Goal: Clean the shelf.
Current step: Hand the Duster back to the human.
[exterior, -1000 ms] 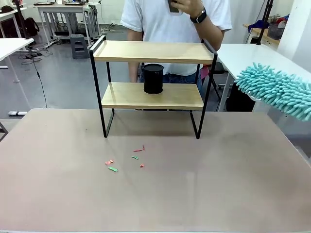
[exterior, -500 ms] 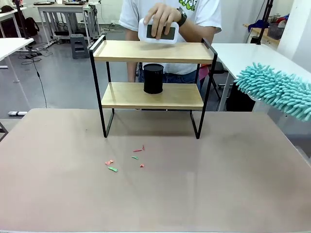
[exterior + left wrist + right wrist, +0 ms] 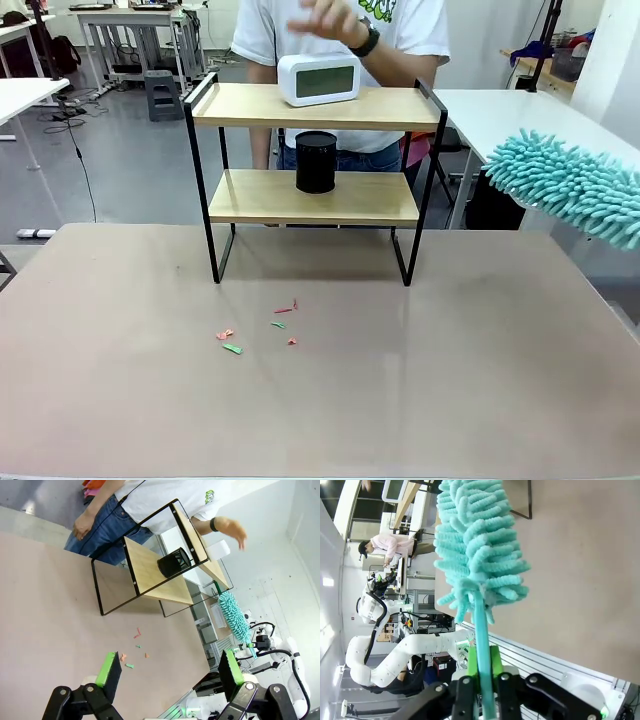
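Note:
The shelf (image 3: 250,196) stands at the far middle of the table, two wooden boards in a black frame. A white digital clock (image 3: 318,80) rests on its top board and a black cylinder (image 3: 315,162) on the lower one. The person's hand (image 3: 330,20) hovers just above the clock. At the right, clear of the shelf, a teal fluffy duster (image 3: 570,185) hangs in the air. My right gripper (image 3: 483,667) is shut on the duster's handle (image 3: 481,630). My left gripper (image 3: 170,667) is open and holds nothing, well back from the shelf (image 3: 145,570).
Small red and green scraps (image 3: 275,325) lie on the pinkish table (image 3: 450,400) in front of the shelf, also seen as scraps (image 3: 132,650) below my left gripper. The person stands right behind the shelf. A white table (image 3: 520,115) sits at the back right.
The person brought the white clock down, set it on the top board and lifted the hand off it. The duster and both arms have stayed still.

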You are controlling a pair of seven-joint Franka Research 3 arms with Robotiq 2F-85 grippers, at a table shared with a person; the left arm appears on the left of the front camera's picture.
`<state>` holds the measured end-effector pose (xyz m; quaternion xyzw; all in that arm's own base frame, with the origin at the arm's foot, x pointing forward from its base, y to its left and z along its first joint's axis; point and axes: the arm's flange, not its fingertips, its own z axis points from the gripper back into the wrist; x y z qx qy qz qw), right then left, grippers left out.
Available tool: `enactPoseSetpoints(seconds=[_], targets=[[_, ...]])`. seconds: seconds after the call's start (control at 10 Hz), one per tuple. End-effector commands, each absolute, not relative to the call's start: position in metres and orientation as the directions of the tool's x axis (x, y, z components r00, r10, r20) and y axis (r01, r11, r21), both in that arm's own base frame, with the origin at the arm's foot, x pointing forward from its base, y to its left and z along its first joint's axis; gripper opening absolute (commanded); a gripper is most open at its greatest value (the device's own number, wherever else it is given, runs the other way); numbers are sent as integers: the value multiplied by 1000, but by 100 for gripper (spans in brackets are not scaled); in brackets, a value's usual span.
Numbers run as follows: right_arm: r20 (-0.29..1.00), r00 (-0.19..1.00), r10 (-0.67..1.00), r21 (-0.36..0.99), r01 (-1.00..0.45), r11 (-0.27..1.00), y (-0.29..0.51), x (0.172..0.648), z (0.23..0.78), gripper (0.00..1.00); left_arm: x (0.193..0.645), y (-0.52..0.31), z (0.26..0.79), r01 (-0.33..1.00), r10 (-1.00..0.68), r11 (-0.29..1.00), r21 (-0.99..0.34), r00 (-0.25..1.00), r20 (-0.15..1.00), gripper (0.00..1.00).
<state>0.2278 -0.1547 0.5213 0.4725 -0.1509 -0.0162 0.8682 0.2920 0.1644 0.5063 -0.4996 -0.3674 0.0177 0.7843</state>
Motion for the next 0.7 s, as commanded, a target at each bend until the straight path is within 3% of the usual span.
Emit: enactPoseSetpoints(seconds=[0.0,0.2,0.3,0.5,0.6], targets=[[298,941,-161,826,-169,538,-172,219,537,13,297,138,537,471,222,391,-791,786,577,100],[533,844,55,704,-479,524,-148,212,621,13,313,41,590,641,-70,113,-759,767,637,100],[588,770,248,629,-628,458,-111,201,651,13,314,-22,596,673,-222,65,-737,730,647,100],[507,644,573,583,-746,322,-35,172,647,13,308,-109,569,639,-389,20,-769,713,583,100],[454,598,660,592,-756,278,-13,157,632,13,302,-133,547,593,-422,20,-805,735,531,100]])
